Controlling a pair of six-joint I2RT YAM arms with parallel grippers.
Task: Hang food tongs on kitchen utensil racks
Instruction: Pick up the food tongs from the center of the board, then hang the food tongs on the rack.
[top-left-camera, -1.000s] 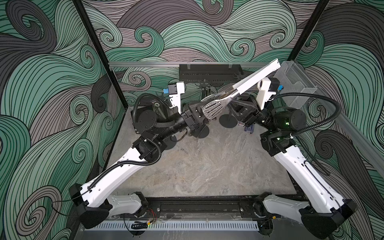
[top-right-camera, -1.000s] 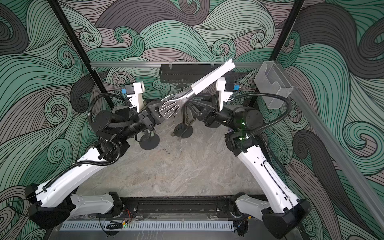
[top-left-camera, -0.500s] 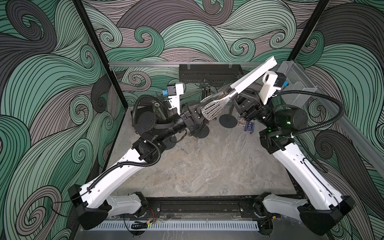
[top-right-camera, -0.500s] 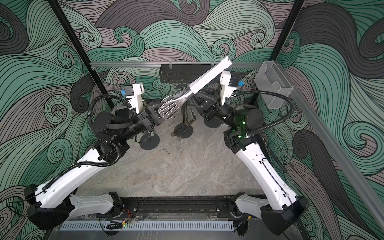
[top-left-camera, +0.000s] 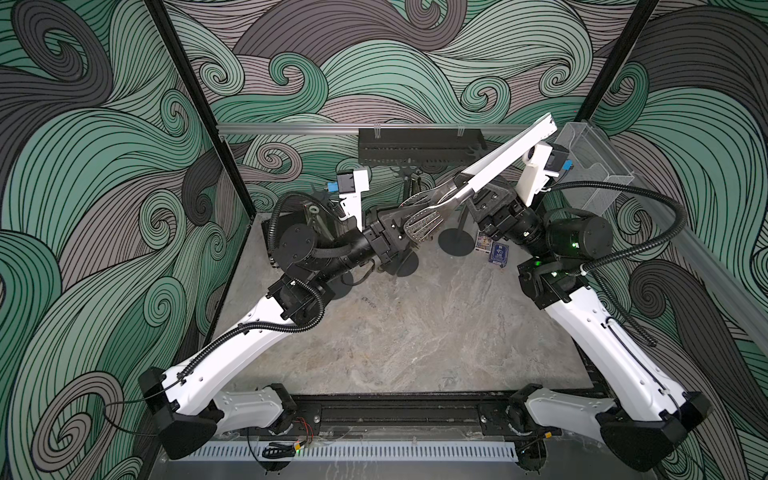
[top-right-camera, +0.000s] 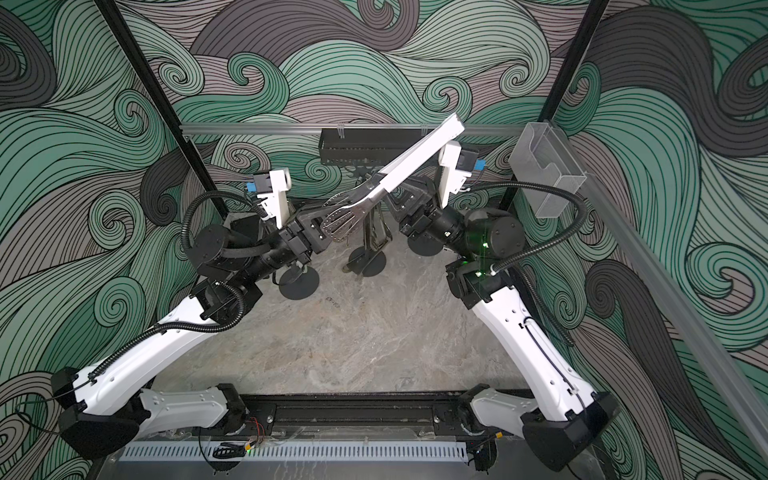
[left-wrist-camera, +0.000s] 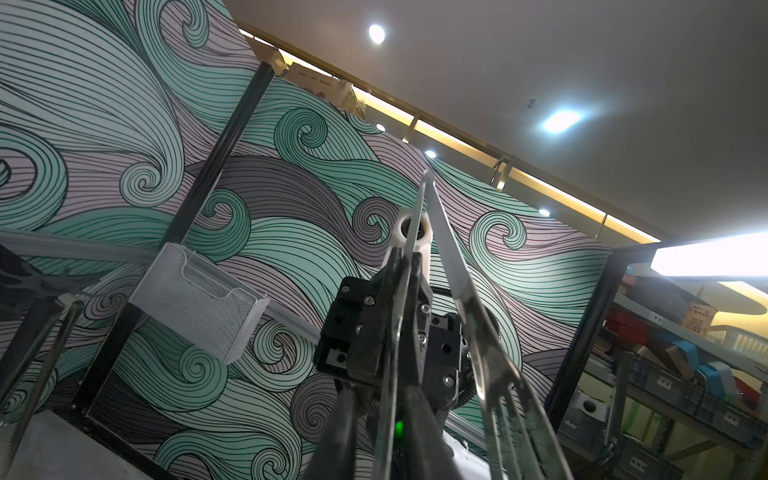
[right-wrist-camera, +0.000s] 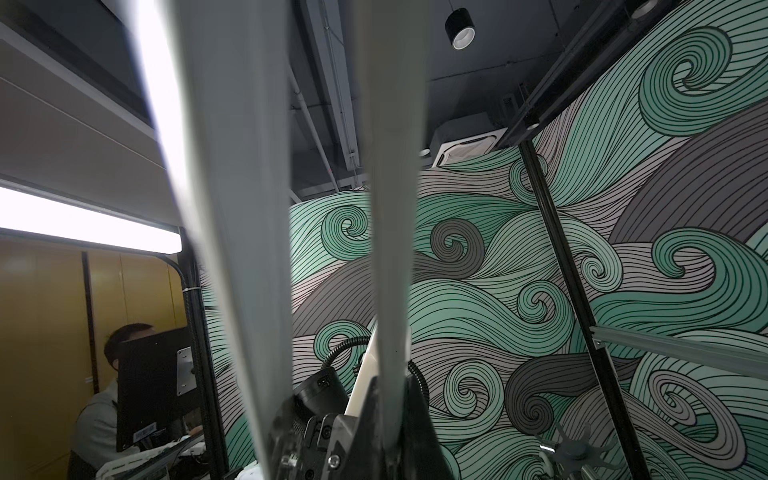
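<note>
In both top views the white-handled tongs (top-left-camera: 498, 160) slant through the air in front of the black slotted shelf (top-left-camera: 419, 145). The handle end rises past the shelf's end on the right arm's side, and the slotted head hangs below the shelf. A second ago the left pincer (top-left-camera: 409, 226) was clamped on that head while the right pincer (top-left-camera: 473, 195) stood part open at the handle; now the two have swapped. The racks (top-right-camera: 374, 266) stand on the table (top-left-camera: 415, 332) below the shelf, just under the tongs.

The left wrist view shows the left pincer's jaws parted with one tong arm running loose between them. The right pincer (left-wrist-camera: 399, 266) pinches that same arm higher up.

In the right wrist view the right pincer (right-wrist-camera: 390, 415) is shut tight on one white arm, and the other arm stands free beside it.

The handover looks done. The right arm appears to carry the tongs alone and could take them to a rack's prongs.
</note>
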